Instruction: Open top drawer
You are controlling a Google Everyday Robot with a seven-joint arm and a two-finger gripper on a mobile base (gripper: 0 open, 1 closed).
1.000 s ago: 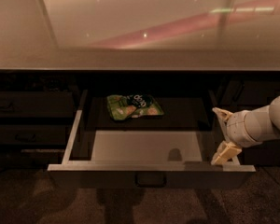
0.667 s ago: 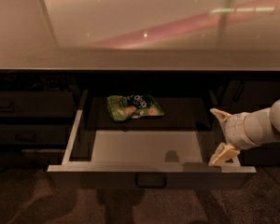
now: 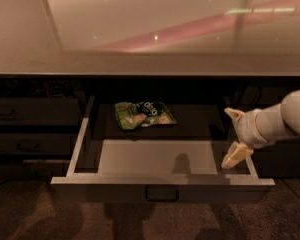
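The top drawer (image 3: 140,180) stands pulled well out beneath the pale surface (image 3: 150,34), its long axis running left to right and its pale tray floor exposed. A green snack bag (image 3: 144,115) lies at the back of the tray, and the loop handle (image 3: 162,193) sits at the centre of the front. The hand (image 3: 236,136) hovers over the drawer's right side wall, behind the front panel and well right of the handle, with its two fingers spread and nothing pinched between them. Judging by the extension, the opening looks essentially done.
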